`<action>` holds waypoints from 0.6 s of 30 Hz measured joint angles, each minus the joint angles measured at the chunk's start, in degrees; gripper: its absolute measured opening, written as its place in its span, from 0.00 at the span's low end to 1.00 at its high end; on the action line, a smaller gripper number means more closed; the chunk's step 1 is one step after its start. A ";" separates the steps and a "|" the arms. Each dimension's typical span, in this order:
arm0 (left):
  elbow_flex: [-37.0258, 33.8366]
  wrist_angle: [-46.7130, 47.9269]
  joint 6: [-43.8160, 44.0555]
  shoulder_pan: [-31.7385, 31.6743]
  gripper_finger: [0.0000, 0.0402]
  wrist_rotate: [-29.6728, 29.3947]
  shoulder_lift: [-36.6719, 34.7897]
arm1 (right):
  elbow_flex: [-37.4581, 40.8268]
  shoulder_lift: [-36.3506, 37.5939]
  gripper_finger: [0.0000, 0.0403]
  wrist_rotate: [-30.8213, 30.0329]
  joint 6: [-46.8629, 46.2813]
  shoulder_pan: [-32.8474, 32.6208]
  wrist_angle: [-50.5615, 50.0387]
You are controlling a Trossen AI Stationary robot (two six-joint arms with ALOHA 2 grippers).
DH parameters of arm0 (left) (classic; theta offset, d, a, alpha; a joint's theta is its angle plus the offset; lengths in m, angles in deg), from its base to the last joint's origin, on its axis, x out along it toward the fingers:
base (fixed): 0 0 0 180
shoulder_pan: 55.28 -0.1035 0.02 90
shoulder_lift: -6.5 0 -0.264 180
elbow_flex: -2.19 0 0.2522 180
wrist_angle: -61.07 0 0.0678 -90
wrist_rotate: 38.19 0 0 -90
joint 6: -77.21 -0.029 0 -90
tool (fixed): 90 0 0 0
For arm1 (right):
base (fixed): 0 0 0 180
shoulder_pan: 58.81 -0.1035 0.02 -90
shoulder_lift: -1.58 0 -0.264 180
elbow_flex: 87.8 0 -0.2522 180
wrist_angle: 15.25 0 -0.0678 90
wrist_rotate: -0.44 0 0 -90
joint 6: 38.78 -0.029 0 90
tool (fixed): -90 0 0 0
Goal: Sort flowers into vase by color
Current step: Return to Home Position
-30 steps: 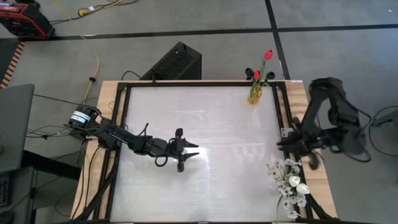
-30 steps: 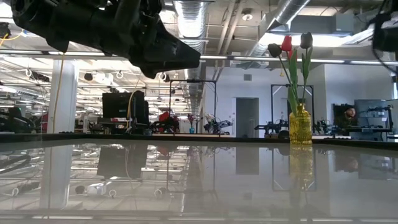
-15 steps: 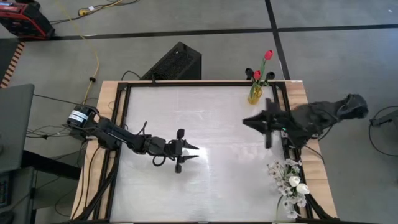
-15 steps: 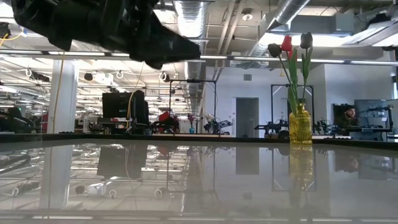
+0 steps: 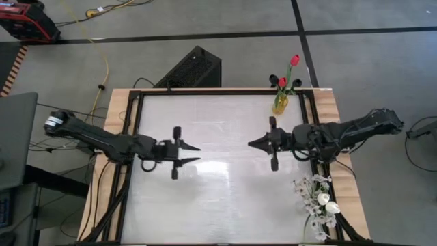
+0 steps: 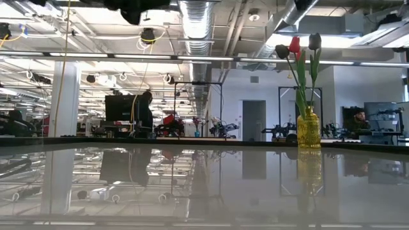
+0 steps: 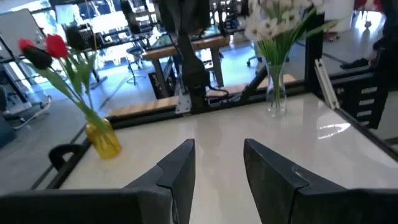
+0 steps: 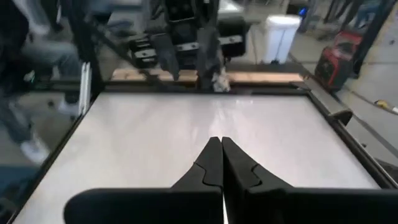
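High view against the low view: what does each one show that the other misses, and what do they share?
Only high: the white flowers at the table's right edge, and the open left gripper facing the shut right gripper above the table. Only low: the workshop hall behind, with a person. Both: the yellow vase holding red and dark tulips.

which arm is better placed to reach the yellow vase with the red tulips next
Right, probably. The right gripper, shut, hovers near the yellow glass vase on its own side; the left gripper, open, hangs much farther off.
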 joint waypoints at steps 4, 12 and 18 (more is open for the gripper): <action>-2.71 1.47 0.48 0.00 0.31 0.02 -7.47 | 9.80 3.71 0.05 -0.17 0.19 2.10 9.40; -18.78 -10.75 7.05 0.02 0.31 -1.77 -18.94 | 24.29 9.53 0.05 8.71 -2.15 12.84 24.61; -28.29 -17.82 11.48 0.02 0.31 -3.90 -24.17 | 33.35 9.37 0.05 12.33 -4.84 15.10 34.67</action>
